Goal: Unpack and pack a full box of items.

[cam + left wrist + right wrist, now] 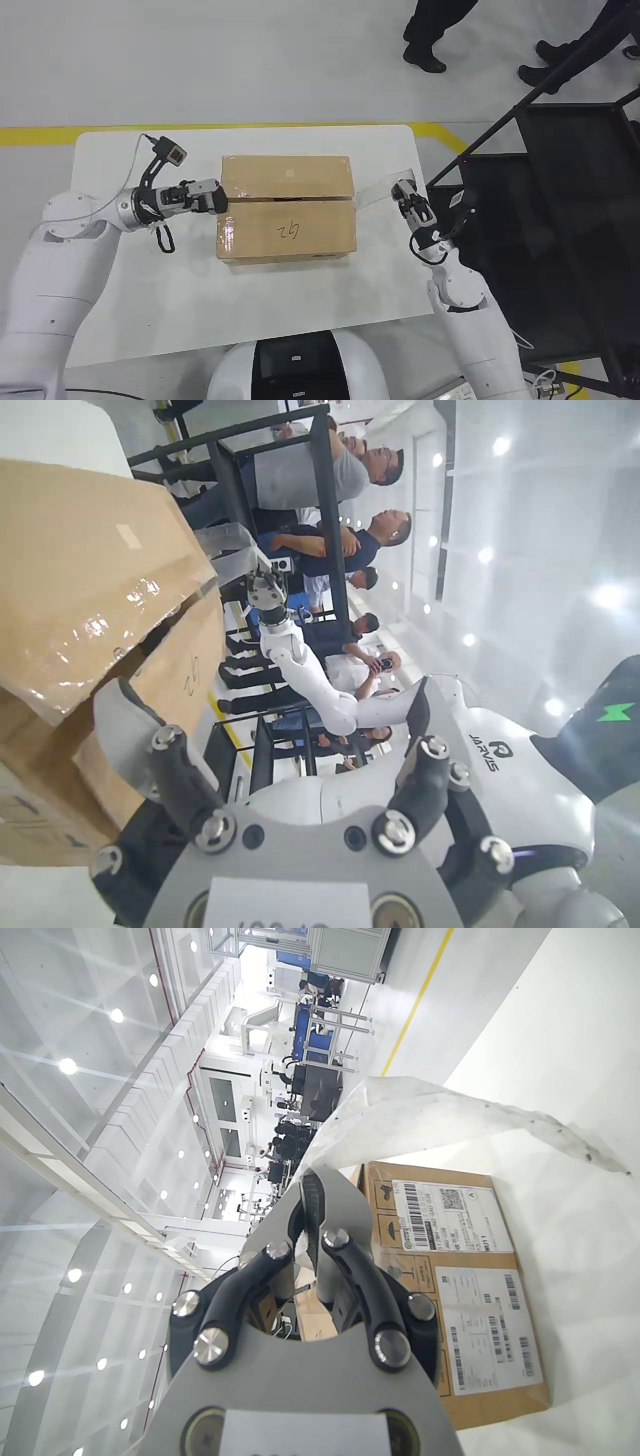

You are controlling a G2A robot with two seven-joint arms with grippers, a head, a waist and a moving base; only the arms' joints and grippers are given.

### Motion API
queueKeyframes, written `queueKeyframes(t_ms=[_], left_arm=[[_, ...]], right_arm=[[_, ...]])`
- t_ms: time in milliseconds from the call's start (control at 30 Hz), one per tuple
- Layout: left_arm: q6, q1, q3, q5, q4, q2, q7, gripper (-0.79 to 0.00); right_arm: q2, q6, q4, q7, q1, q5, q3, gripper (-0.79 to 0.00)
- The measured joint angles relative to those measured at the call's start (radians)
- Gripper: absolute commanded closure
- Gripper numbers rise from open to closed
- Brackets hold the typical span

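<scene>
Handwritten "42" (pixel 290 230) atop the box (pixel 285 178); white shipping labels (pixel 452 1223) (barcodes, fine print) on its end.

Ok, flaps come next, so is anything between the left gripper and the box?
Nothing visible. The left gripper sits open at the box beside its seam; the right gripper holds the peeled tape strip.

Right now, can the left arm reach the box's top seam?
Probably yes: the left fingers sit open at the seam's end, and the right fingers hold the peeled tape aside.
</scene>
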Motion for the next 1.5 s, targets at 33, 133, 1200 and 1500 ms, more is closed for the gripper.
queueKeyframes(t_ms=[33,133,1200,1500], left_arm=[[-0.003,-0.006,0.009,0.007,0.009,-0.003,0.006,-0.785],[-0.019,-0.031,0.035,0.050,0.044,-0.012,0.054,-0.785],[0.004,-0.089,0.095,0.159,0.184,-0.044,0.175,-0.785],[-0.002,-0.085,0.085,0.155,0.187,-0.045,0.173,-0.785]], right_arm=[[0.000,-0.001,0.001,0.000,-0.001,0.001,0.000,0.000],[0.001,-0.005,-0.004,-0.005,-0.008,-0.001,0.003,0.000],[-0.011,0.004,-0.113,0.026,0.021,-0.107,-0.176,0.000],[-0.017,0.071,-0.081,0.022,0.079,-0.261,-0.267,0.000]])
